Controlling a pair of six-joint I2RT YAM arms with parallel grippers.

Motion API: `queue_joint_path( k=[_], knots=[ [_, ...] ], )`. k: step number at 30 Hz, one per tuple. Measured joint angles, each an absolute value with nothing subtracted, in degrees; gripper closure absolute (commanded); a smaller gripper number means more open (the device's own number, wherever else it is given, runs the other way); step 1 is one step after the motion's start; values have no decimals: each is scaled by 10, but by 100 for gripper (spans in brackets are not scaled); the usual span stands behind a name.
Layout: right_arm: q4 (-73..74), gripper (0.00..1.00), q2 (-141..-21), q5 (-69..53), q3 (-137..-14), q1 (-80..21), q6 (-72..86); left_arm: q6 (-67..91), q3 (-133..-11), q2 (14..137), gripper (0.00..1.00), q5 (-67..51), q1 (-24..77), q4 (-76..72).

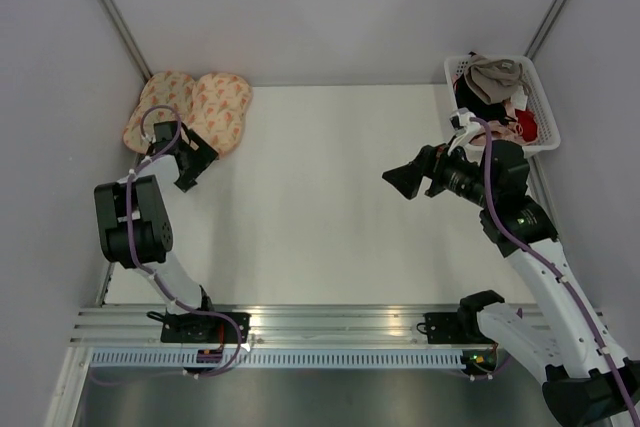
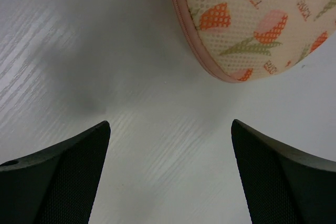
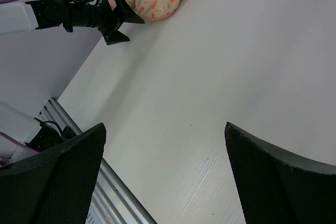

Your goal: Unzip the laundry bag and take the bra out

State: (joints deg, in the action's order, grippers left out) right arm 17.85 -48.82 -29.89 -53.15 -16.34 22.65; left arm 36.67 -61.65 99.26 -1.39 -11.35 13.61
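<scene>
The laundry bag (image 1: 224, 107) lies flat on the worktop (image 1: 320, 207), touching the twin pouch's (image 1: 160, 109) right side, its long axis running away from me. My left hand (image 1: 198, 169) and right hand (image 1: 398, 185) are both spread wide.

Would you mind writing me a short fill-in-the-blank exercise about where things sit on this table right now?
Two printed pouches lie at the far ___ corner of the table. Both the left gripper and the right gripper stand ___, holding nothing. Garments are piled in a white ___ at the far right. Seen from the left wrist, the zip edge of the pouch there is ___.
Missing words: left; open; basket; pink.
</scene>
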Motion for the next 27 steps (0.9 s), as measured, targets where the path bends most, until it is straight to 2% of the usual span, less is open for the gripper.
queue_joint_path(
  k=[14,16,17,18,19,20,21,23,24,26,27],
  knots=[
    [187,2,-508,-295,-528,-163,225,404,-604,1078,0,-86,-116,-72],
    [189,2,-508,-295,-528,-163,224,419,-609,1092,5,-101,-116,-98],
    [190,2,-508,-295,-528,-163,223,429,-615,1102,10,-110,-116,-111],
    [192,2,-508,-294,-528,-163,222,439,-622,1113,25,-120,-116,-120],
    [194,2,-508,-293,-528,-163,222,448,-632,1128,44,-133,-116,-131],
    [195,2,-507,-292,-528,-163,221,457,-635,1134,44,-139,-116,-136],
    [197,2,-507,-290,-528,-163,220,463,-637,1143,58,-152,-116,-139],
    [202,2,-506,-287,-527,-163,218,481,-638,1157,70,-178,-117,-145],
    [203,3,-506,-286,-527,-163,216,489,-638,1163,83,-195,-117,-147],
    [203,5,-506,-286,-524,-163,216,507,-642,1174,96,-233,-117,-151],
    [202,7,-506,-286,-522,-164,216,515,-646,1177,98,-251,-117,-151]
  ],
)
